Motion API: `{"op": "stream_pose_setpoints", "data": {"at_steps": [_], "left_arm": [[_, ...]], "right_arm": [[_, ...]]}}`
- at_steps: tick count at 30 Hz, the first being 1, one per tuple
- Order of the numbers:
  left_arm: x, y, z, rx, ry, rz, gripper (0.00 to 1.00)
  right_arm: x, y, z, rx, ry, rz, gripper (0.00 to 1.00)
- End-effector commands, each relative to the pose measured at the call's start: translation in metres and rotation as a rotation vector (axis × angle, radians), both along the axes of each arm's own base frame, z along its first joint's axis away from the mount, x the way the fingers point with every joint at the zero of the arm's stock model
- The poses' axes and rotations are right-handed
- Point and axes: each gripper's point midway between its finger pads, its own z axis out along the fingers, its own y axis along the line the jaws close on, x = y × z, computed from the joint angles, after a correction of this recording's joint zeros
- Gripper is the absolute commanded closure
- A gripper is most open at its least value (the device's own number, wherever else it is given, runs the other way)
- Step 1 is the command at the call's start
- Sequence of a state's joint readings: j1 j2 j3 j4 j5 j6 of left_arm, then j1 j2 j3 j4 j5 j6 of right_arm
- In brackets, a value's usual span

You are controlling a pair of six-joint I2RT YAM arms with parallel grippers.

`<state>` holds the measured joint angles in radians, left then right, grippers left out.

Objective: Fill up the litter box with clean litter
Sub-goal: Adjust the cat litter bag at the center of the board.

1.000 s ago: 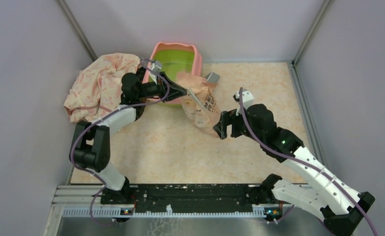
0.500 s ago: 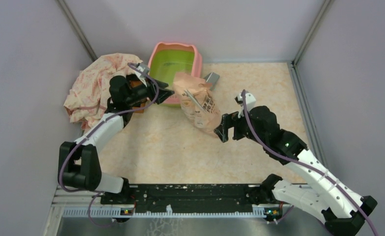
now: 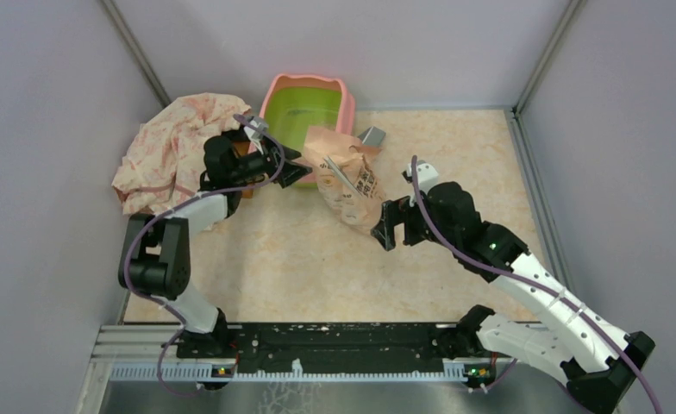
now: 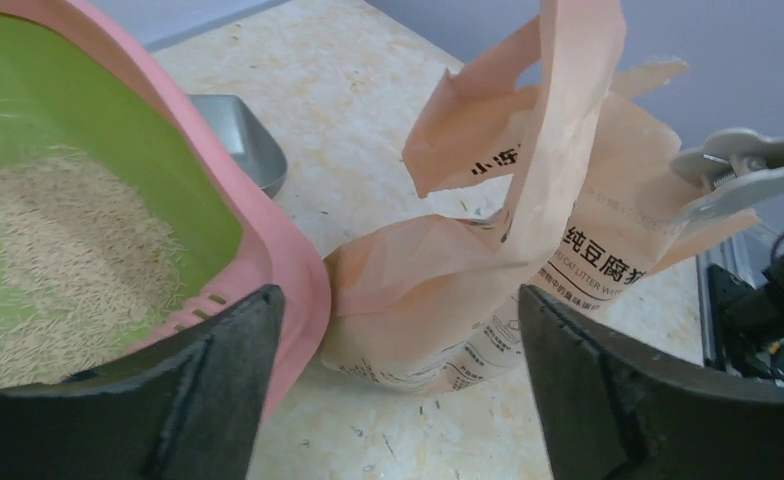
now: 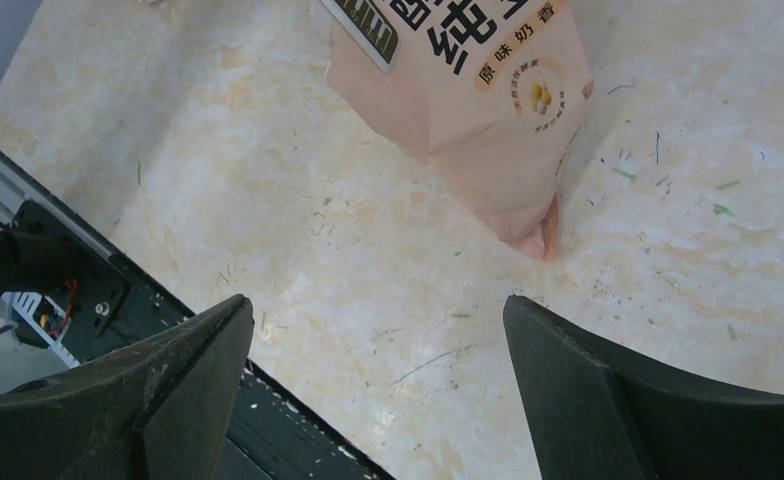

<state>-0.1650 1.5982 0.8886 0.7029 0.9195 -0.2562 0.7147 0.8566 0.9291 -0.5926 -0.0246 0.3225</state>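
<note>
Beige marbled table [image 3: 300,259]: far edge, rectangular pink-rimmed, lime-green plastic litter box [image 3: 309,79]; just beside it, upright peach-pink litter bag [image 3: 352,185]; left end effector [image 3: 293,166] and right end effector [image 3: 384,226] wide, empty; pale tan granules [image 4: 58,260] inside box.

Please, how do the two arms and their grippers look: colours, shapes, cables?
Both the left arm and the right arm mix black joints with white links. A thin purple cable loops along each. The left gripper and right gripper are black, with two broad, wedge-shaped fingers.
</note>
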Motion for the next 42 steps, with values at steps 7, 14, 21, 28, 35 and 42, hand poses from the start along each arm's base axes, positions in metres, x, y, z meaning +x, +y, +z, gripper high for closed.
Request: {"op": "stream_pose_setpoints", "data": {"at_steps": [7,14,21,28,35,42], "left_arm": [[-0.01,-0.02,0.029,-0.135,-0.105,-0.267,0.01],[-0.028,-0.025,0.036,-0.163,-0.121,-0.363,0.01],[-0.024,-0.043,0.03,-0.148,-0.127,-0.391,0.03],[-0.009,-0.065,0.013,-0.102,-0.108,-0.373,0.2],[-0.009,-0.072,0.007,-0.095,-0.071,-0.403,1.0],[-0.026,-0.077,0.01,-0.033,-0.015,-0.381,1.0]], "right_arm": [[0.013,0.004,0.01,0.017,-0.04,0.003,0.04],[0.015,0.005,0.003,0.016,-0.026,0.01,0.03],[0.015,0.005,0.0,0.016,-0.012,0.012,0.03],[0.013,0.004,-0.003,0.021,-0.003,0.014,0.03],[0.012,0.001,-0.005,0.02,0.0,0.009,0.03],[0.013,-0.005,-0.016,0.027,0.032,-0.028,0.03]]}}
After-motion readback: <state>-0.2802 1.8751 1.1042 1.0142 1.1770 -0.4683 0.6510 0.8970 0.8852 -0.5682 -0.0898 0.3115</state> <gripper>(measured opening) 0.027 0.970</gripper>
